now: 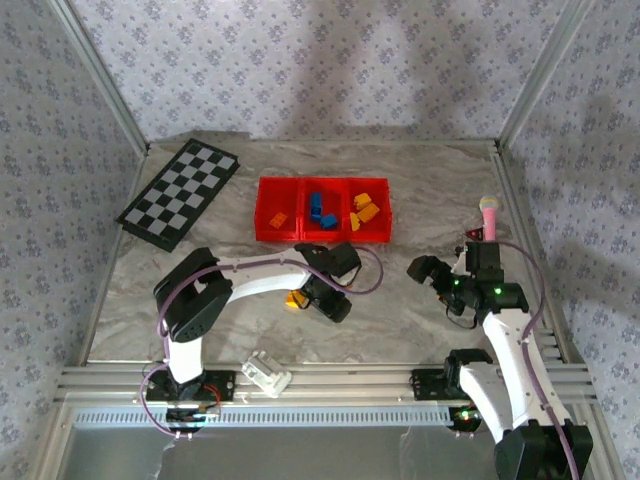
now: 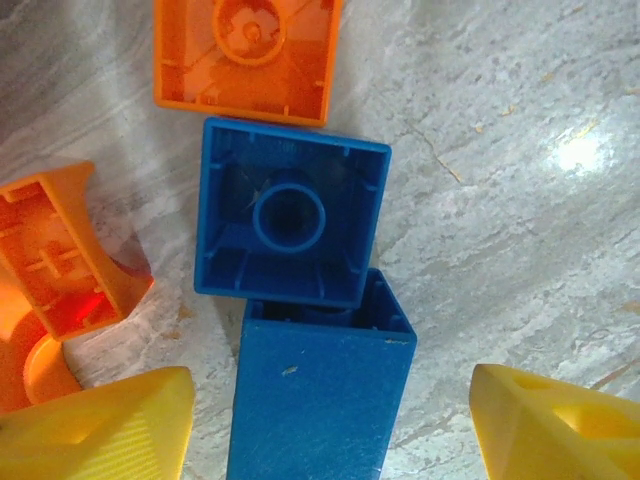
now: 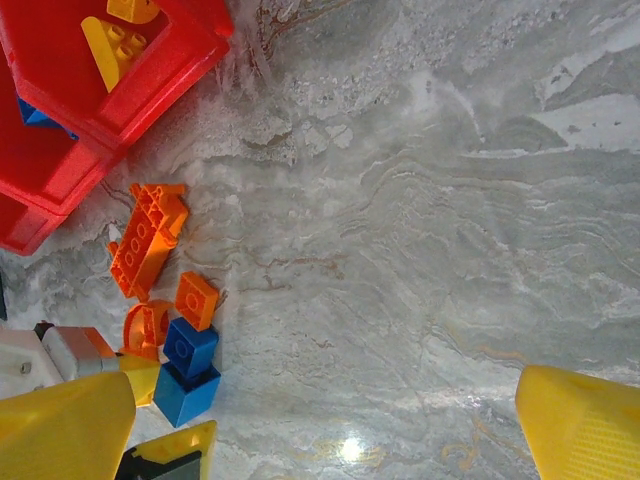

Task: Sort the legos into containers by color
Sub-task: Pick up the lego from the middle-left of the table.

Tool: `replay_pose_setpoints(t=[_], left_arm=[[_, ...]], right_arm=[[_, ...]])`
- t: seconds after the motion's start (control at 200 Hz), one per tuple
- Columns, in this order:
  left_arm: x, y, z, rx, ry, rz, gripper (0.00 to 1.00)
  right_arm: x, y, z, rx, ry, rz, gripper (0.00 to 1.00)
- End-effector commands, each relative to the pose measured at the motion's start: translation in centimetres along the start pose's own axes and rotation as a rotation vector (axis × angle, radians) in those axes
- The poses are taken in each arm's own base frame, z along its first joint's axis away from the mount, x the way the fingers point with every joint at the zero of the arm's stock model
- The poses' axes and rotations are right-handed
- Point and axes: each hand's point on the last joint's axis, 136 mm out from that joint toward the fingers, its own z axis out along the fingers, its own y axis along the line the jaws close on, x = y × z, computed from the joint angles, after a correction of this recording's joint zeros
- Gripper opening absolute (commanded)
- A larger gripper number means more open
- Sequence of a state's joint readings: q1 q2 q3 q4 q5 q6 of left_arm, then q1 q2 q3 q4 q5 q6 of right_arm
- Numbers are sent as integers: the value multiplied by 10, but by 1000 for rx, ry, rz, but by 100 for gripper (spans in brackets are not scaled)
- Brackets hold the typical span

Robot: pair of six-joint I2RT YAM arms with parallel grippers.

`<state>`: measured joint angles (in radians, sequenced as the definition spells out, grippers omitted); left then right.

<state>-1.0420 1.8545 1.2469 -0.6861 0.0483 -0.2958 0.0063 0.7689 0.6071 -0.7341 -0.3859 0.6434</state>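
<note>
The red three-compartment tray [image 1: 300, 236] holds an orange brick on the left, blue bricks [image 1: 321, 208] in the middle and yellow ones [image 1: 365, 208] on the right. My left gripper [image 2: 325, 435] is open and low over the table, its yellow fingers either side of a blue brick [image 2: 320, 390] lying on its side, with gaps on both sides. A second blue brick [image 2: 290, 225] touches it, and orange bricks [image 2: 245, 55] lie beyond and to the left [image 2: 65, 250]. My right gripper [image 3: 325, 430] is open over bare table, the brick cluster [image 3: 190, 347] to its left.
A black-and-white checkerboard [image 1: 180, 192] lies at the back left. A white block [image 1: 265, 373] sits near the front edge by the left arm's base. A pink-topped object [image 1: 489, 215] stands at the right by the frame rail. The tray's corner [image 3: 60, 130] lies beyond the bricks.
</note>
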Motion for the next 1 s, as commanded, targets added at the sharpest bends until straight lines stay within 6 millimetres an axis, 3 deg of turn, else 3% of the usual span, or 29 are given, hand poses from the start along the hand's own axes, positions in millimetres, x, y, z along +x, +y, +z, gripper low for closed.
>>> replay_pose_setpoints(t=[0.0,0.21,0.535,0.705,0.91,0.999], left_arm=[[0,-3,-1,2,7,12,67],[4,-1,4,-12,32,4,61],[6,-1,2,-11,51,-4,30],[5,-2,-6,-11,49,-2,27],[-8,4,-33,27,1,-13,27],[-18,15,-43,61,-30,-61,27]], right_arm=[[4,-5,1,19,15,2,100],[4,-5,1,21,13,3,100],[3,-9,3,43,14,13,100],[4,-10,5,47,23,13,100],[4,-11,4,52,19,11,100],[3,-13,3,59,5,6,100]])
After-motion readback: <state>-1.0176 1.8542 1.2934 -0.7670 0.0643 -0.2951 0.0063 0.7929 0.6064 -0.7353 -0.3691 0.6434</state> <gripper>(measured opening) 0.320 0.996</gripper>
